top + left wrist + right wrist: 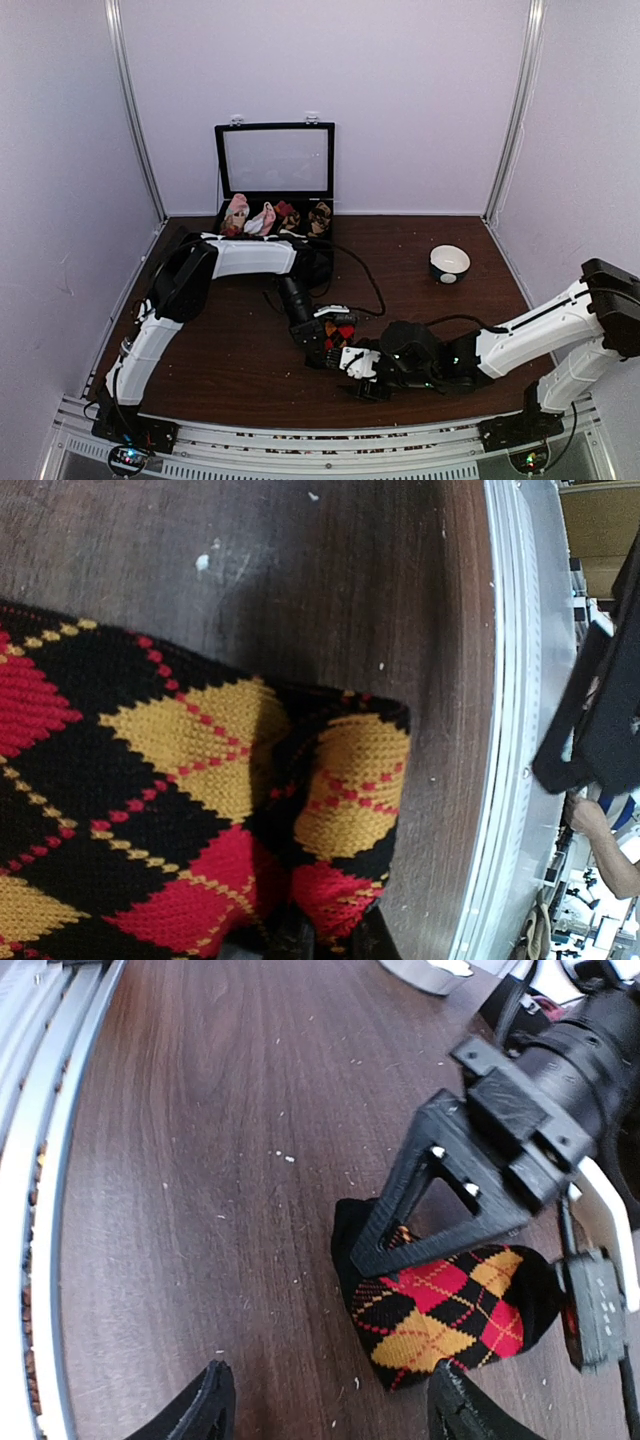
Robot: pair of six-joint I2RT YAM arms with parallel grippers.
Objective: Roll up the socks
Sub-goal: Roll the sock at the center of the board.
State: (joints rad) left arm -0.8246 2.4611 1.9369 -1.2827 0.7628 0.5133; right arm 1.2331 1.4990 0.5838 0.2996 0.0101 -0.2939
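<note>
The rolled socks (445, 1315), lying on the counter (200, 1160) near its front rail, could unroll if the right tool (330, 1410) knocks the bundle instead of straddling it. The left tool (325, 942) is pressed together, pinching the socks' folded end; the right tool stands spread just beside them, holding nothing

1. Back wall (420, 90) and side walls (50, 200) are plain and pale, kinda lilac-tinted.
2. Thin metal posts (135, 110) run up both back corners.
3. Counter (230, 360) is dark brown woodgrain, dotted with pale specks.
4. A ribbed aluminium rail (330, 440) lines its near edge.
5. Light's soft and even.
</note>
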